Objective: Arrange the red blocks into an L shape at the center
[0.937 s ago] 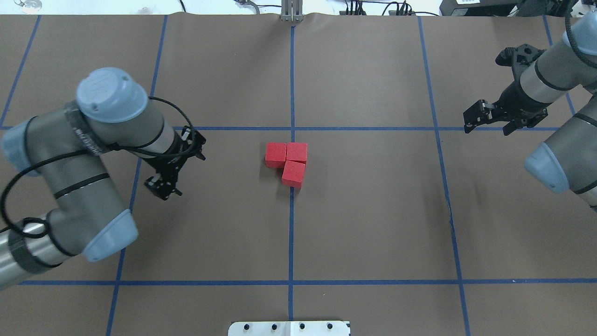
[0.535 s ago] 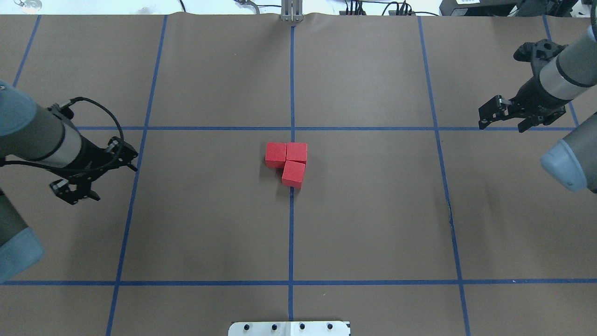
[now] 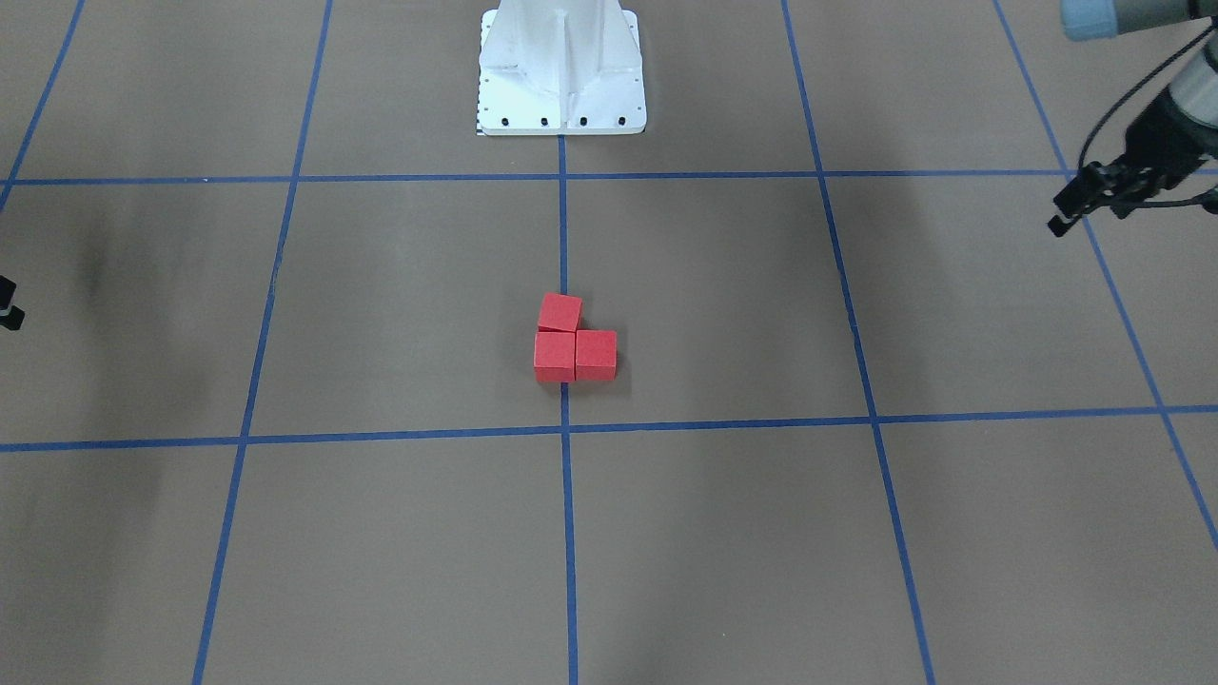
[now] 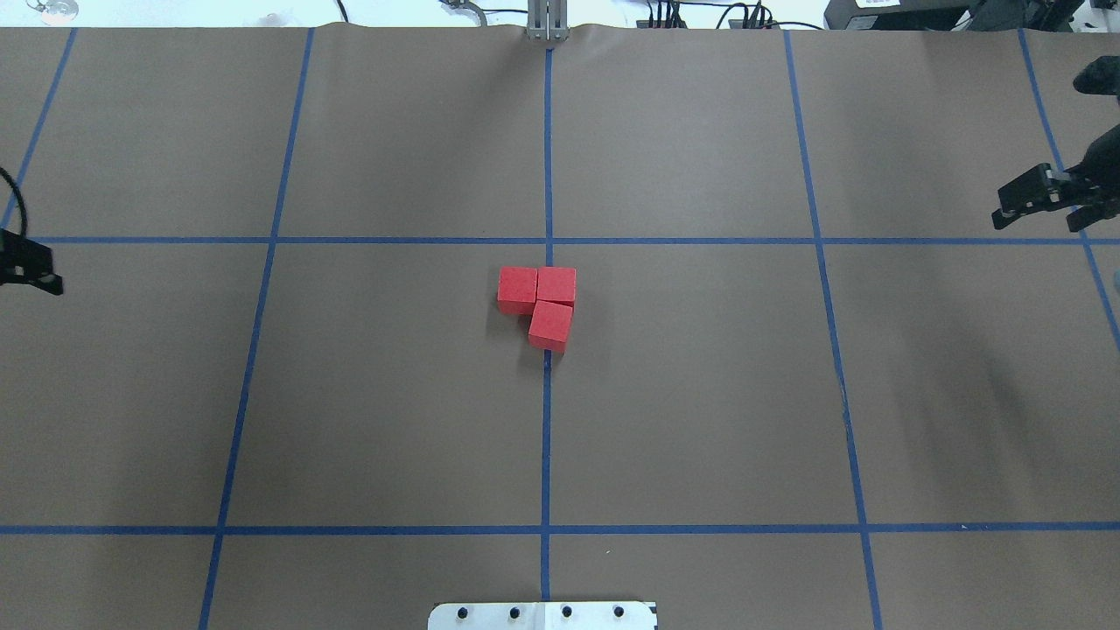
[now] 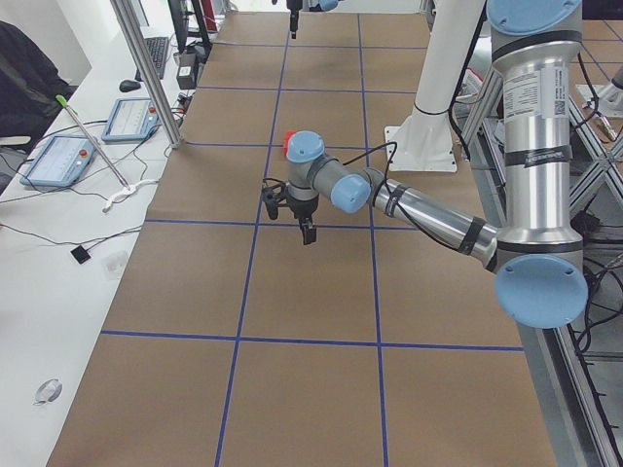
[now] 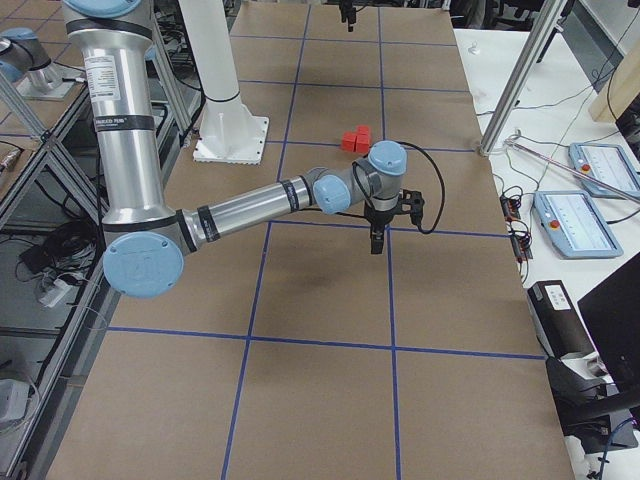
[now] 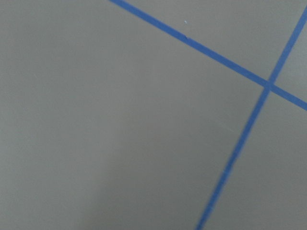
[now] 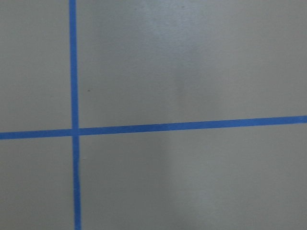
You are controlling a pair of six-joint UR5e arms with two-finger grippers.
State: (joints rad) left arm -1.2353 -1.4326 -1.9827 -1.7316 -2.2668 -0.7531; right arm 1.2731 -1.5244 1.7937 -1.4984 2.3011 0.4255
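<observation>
Three red blocks (image 4: 537,305) sit touching in an L shape at the center (image 4: 612,306), on the vertical blue tape line just below a grid crossing. They also show in the front view as red blocks (image 3: 573,347) and small in the right-side view (image 6: 355,139); in the left-side view my left arm partly hides the red blocks (image 5: 288,144). My left gripper (image 4: 31,267) is at the far left edge, well away from them, open and holding nothing. My right gripper (image 4: 1046,210) hangs at the far right edge, open and holding nothing. Both wrist views show only brown surface and blue tape.
The white robot base (image 3: 561,86) stands behind the blocks in the front view. An aluminium post (image 4: 548,22) rises at the table's far edge. Benches with tablets (image 5: 60,159) and cables run along the table's far long side.
Both arms have drawn outward from the middle to the table's side edges, the left one much farther. The red blocks have not moved.
</observation>
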